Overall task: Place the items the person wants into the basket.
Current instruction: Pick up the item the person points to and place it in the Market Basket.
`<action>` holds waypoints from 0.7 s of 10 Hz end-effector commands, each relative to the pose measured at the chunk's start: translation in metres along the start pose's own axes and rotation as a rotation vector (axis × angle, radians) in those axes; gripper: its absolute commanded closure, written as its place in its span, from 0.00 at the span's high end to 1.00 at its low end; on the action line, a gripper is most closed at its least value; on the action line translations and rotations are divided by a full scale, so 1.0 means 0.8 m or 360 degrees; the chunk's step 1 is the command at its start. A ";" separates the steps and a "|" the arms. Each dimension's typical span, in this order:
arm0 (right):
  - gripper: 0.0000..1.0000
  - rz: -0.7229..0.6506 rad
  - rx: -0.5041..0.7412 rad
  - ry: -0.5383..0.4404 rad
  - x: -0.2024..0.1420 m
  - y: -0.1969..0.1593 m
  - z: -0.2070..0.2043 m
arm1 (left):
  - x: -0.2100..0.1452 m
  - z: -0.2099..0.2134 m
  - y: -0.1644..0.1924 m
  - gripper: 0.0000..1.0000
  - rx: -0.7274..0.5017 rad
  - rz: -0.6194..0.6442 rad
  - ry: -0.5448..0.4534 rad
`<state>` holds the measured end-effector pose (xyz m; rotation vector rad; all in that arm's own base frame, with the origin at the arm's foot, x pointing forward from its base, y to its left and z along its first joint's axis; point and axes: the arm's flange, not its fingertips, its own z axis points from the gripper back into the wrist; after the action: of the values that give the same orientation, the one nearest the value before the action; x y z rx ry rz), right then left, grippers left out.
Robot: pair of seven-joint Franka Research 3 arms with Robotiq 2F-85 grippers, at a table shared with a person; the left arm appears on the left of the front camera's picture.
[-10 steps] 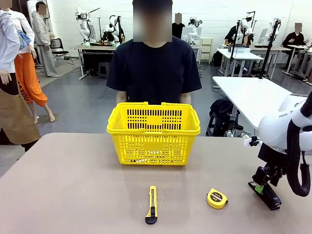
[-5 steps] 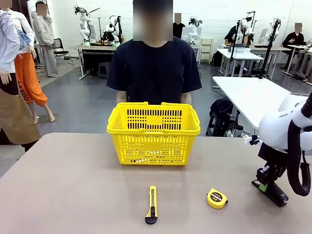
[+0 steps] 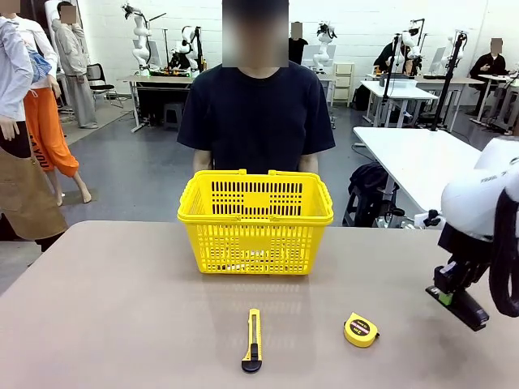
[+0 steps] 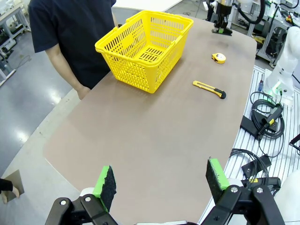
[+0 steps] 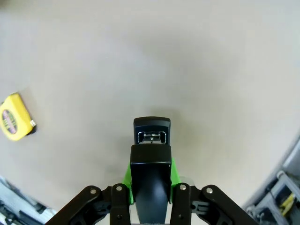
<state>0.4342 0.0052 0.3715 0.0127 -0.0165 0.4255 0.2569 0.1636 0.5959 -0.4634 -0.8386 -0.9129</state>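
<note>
The left gripper (image 4: 159, 180) hangs over the near left end of the tan table (image 3: 113, 308), its two green pads (image 4: 105, 180) spread wide apart with nothing between them.

Further right, at the far middle of the table, stands the yellow basket (image 3: 255, 220), upright, its handles folded down along the rim. From the left wrist camera its slotted floor (image 4: 147, 52) looks bare, though the near wall hides part of it. Right behind it, at the far edge of the table, stands the person (image 3: 256, 113) in a dark navy T-shirt, arms down, hands hidden by the basket.

Nearer to me, just right of the table's middle, a yellow utility knife (image 3: 253, 340) lies flat, pointing roughly towards the basket. To its right, well apart from it, sits a round yellow tape measure (image 3: 361, 330).

At the right end of the table, the right gripper (image 3: 451, 293) comes down from the white arm (image 3: 478, 207). It is clamped on the black stapler (image 3: 464, 306), which is tilted, its nose sloping down to the right, clear of the tabletop. From the right wrist camera the green pads (image 5: 127, 180) press both sides of the stapler (image 5: 151, 161), its open metal nose pointing away, with the tape measure (image 5: 16, 117) off to one side on the table below.
</note>
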 end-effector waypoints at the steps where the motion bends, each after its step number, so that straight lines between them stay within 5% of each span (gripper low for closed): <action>1: 0.13 -0.0097 -0.0033 0.0039 -0.034 0.031 0.105 | 0.000 0.000 0.002 1.00 0.0002 0.0005 0.0007; 4: 0.13 -0.0211 0.0029 -0.0069 -0.067 0.067 0.255 | 0.000 0.000 0.002 1.00 0.0002 0.0005 0.0007; 7: 0.13 -0.0294 0.0016 -0.0145 -0.074 0.081 0.298 | 0.000 0.000 0.002 1.00 0.0002 0.0005 0.0007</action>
<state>0.3388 0.0295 0.6229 0.0341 -0.1126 0.2734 0.2570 0.1636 0.5958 -0.4637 -0.8386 -0.9128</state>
